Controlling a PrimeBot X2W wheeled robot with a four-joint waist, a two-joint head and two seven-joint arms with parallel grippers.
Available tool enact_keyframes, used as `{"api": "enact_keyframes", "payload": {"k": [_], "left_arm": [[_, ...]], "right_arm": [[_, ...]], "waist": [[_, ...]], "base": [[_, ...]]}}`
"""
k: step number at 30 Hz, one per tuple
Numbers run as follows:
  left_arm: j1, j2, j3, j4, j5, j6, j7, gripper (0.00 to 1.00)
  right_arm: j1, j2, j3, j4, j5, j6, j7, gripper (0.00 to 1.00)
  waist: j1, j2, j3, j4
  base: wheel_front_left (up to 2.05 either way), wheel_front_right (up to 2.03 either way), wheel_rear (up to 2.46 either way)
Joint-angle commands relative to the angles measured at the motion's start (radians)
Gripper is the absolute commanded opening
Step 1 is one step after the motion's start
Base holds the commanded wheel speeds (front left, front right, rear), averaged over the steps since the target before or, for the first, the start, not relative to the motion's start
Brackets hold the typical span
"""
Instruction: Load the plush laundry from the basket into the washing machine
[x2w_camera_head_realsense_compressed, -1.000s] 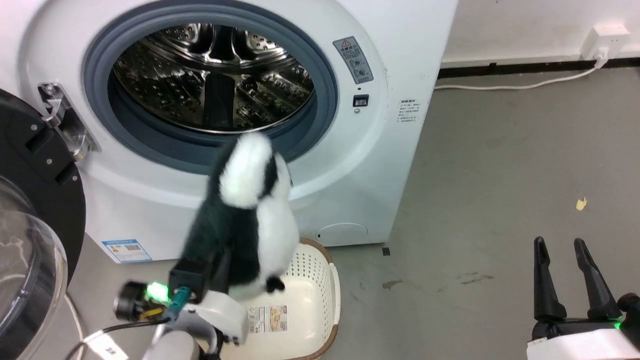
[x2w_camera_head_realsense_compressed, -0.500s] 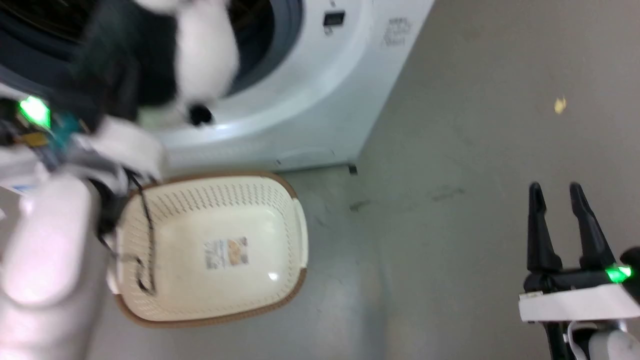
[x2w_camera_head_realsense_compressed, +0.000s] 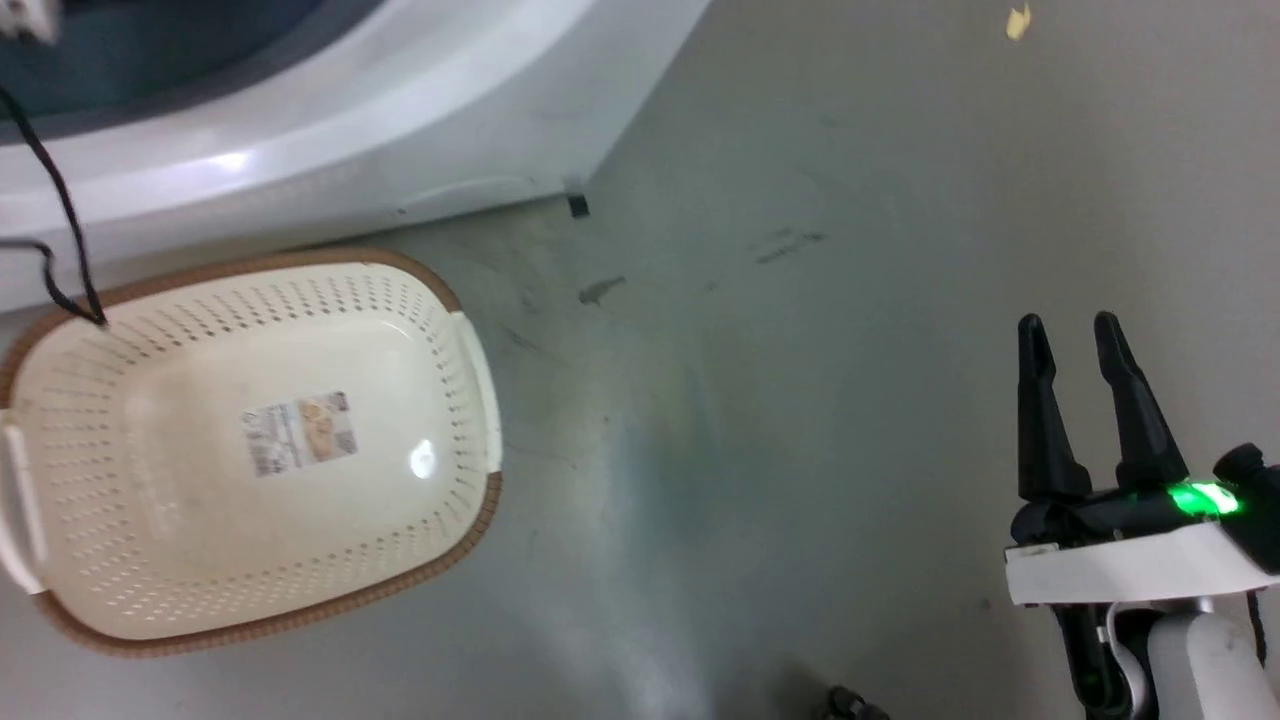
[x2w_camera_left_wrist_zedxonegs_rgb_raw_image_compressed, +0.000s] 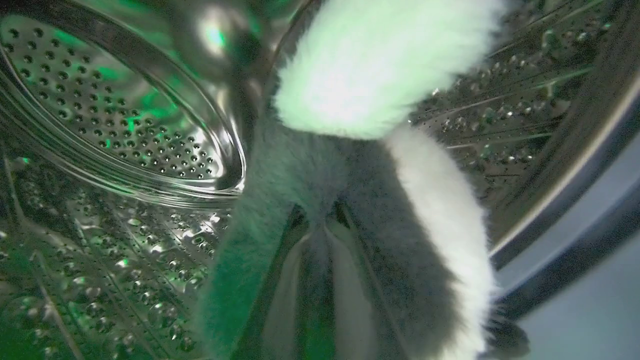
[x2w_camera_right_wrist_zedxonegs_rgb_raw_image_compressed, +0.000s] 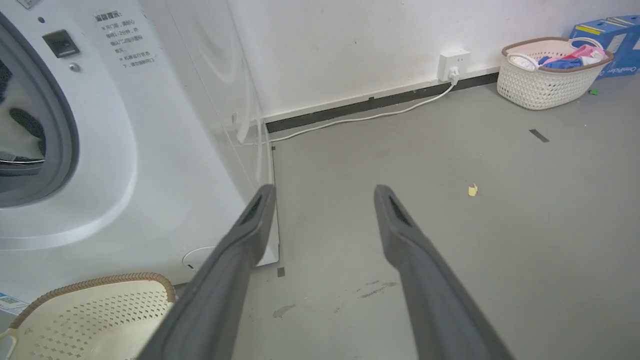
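Fluffy black-and-white plush toy is inside the shiny perforated steel drum of the white front-loading washing machine, centre of the left wrist view. Left claw pinches its dark fur, tips sunk in it. Cream perforated plastic basket, brown rim, sits lower left in the head view on the grey floor, just in front of the washer. Right claw is lower right, spread, well apart from the basket.
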Motion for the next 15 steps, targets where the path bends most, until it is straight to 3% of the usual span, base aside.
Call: {"api": "enact_keyframes", "payload": {"k": [1, 9, 15], "left_arm": [[-0.039, 0.008, -0.002, 0.022, 0.009, 0.002, 0.0, 0.0], [-0.206, 0.01, 0.004, 0.198, 0.024, 0.053, -0.043, 0.0], [-0.234, -0.001, -0.047, 0.305, 0.038, 0.021, -0.028, 0.0]], "right_arm": [[-0.016, 0.0, 0.005, -0.001, 0.007, -0.001, -0.004, 1.0], [-0.036, 0.0, 0.025, -0.008, 0.032, -0.001, -0.004, 1.0], [-0.04, 0.0, 0.03, -0.002, 0.034, -0.001, -0.004, 1.0]], "waist": [[-0.0002, 0.0, 0.032, -0.023], [-0.0002, 0.0, 0.088, -0.047], [-0.0002, 0.0, 0.099, -0.04]], "base": [[0.0, 0.0, 0.0], [0.0, 0.0, 0.0], [0.0, 0.0, 0.0]]}}
